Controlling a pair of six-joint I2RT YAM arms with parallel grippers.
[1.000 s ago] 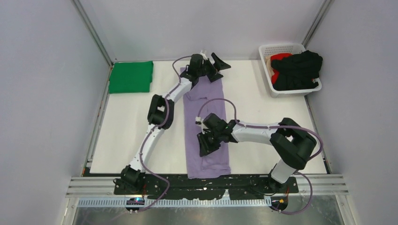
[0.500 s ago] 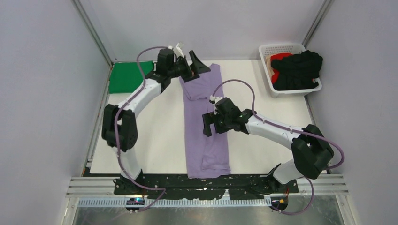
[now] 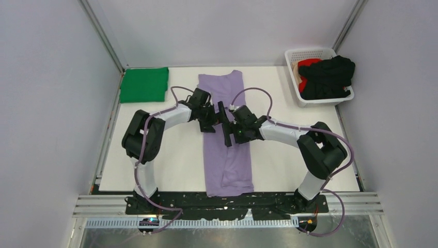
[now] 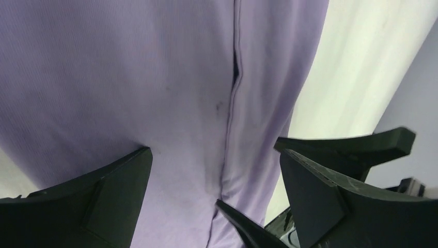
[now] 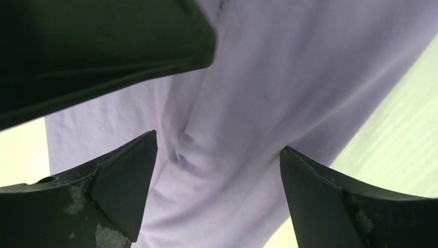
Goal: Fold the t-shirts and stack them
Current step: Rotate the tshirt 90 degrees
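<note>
Bright green folded cloth t-shirt (image 3: 144, 84) at the table's far-left corner; left gripper (image 3: 215, 115) spread wide, empty, over the lavender-purple cloth t-shirt (image 3: 227, 165), a long strip at table centre; right gripper (image 3: 228, 133) just beside, also spread, empty; black t-shirt (image 3: 330, 77) and red t-shirt (image 3: 308, 64) in the white perforated plastic basket (image 3: 310, 52), far right.

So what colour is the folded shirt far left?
The folded shirt is bright green; top external view.

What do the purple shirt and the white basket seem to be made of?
The purple shirt: soft matte knit cloth, perhaps cotton; fine ribs, creases and a stitched seam show close up. The basket: apparently rigid white plastic; its walls are evenly perforated.
</note>
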